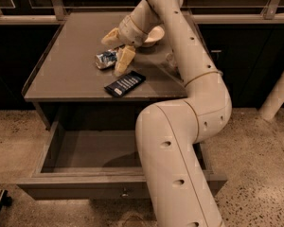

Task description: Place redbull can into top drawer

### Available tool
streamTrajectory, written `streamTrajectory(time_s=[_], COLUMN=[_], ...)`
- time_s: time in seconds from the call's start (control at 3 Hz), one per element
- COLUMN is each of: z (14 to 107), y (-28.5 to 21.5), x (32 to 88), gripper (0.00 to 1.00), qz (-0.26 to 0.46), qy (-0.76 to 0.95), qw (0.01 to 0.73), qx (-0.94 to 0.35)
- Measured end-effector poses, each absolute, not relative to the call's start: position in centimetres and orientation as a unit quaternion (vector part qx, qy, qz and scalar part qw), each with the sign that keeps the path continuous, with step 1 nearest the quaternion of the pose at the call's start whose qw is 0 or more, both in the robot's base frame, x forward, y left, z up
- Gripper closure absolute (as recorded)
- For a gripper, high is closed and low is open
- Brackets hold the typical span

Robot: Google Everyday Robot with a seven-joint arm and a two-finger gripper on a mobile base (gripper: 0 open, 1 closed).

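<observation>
The redbull can [105, 59] lies on its side on the grey tabletop [71, 74], silver and blue. My gripper [114, 51] is just above and to the right of it, fingers spread, one cream finger [124, 60] down beside the can and the other [110, 36] behind it. The jaws are open around the can's right end, not closed on it. The top drawer [92, 150] is pulled out below the tabletop, its inside bare, with a small round knob [125, 192] on its front panel.
A flat dark-blue snack packet [125, 83] lies near the table's front edge. A white bowl [153, 35] sits behind my wrist. A clear bottle [173, 60] is partly hidden behind my arm. My large arm covers the drawer's right part.
</observation>
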State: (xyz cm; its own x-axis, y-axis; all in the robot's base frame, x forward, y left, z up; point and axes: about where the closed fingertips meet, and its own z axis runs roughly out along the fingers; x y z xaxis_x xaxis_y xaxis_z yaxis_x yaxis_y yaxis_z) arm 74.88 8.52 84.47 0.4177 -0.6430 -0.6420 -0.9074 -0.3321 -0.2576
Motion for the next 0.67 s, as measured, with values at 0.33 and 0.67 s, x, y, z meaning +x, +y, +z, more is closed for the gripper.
streamTrajectory(time_s=[0.33, 0.67], z=[84.47, 84.47], y=[8.52, 8.53], x=[74.88, 74.88], gripper=[0.41, 0.64], qz=[0.219, 0.219], qy=[0.493, 0.493], qw=[0.301, 0.301], qx=[-0.786, -0.786])
